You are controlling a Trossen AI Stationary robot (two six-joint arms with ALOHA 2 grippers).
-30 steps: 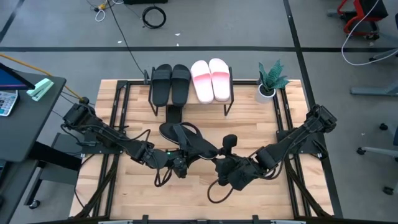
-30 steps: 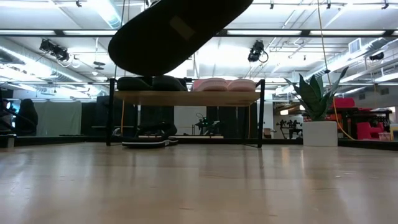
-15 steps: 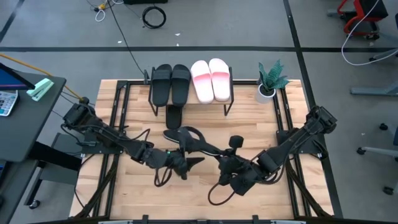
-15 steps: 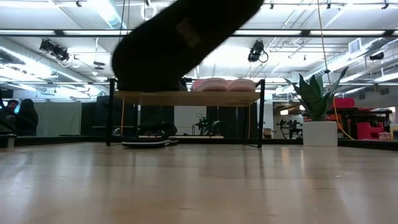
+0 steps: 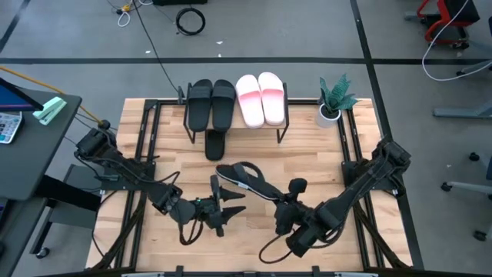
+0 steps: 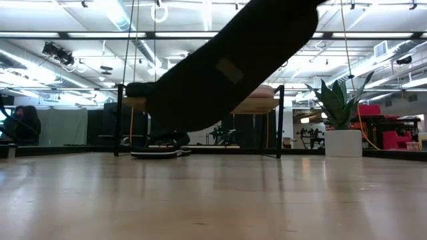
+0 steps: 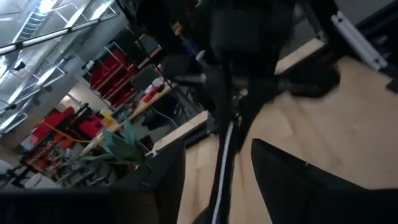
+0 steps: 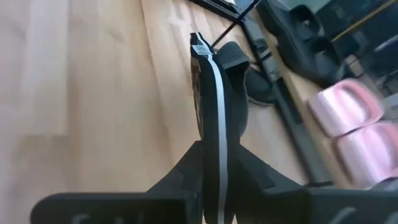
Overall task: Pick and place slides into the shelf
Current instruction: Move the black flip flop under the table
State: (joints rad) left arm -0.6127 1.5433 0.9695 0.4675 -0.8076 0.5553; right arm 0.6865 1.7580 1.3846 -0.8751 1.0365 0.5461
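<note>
A black slide [image 5: 247, 178] hangs above the table's middle with my right gripper [image 5: 286, 201] shut on it. In the low view it is the big dark shape [image 6: 227, 73] in front of the shelf [image 6: 267, 105]. My left gripper [image 5: 229, 205] stands open just near and left of the slide's free end, and no touch shows. Two black slides [image 5: 211, 102] and two pink slides [image 5: 260, 98] lie on the shelf's top. Another black slide [image 5: 216, 144] lies on the table under the shelf's front. My right gripper pinches the black slide's end away from its strap [image 8: 214, 155] between its two fingers, one on each flat face. The fingers lie along the slide, coming from the table's near right. The slide is lifted clear of the table, on edge, its strap end [image 8: 231, 59] pointing away.
A potted plant [image 5: 330, 104] stands at the table's far right corner, right of the shelf. Bare wood lies along the table's near edge [image 5: 246, 258] and at its left side [image 5: 165, 146].
My left gripper has opened, let go of the black slide and drawn back toward the table's near left. My right gripper has shut on the slide's other end and carried it toward the right and near edge; the slide has turned and stays clear of the table.
</note>
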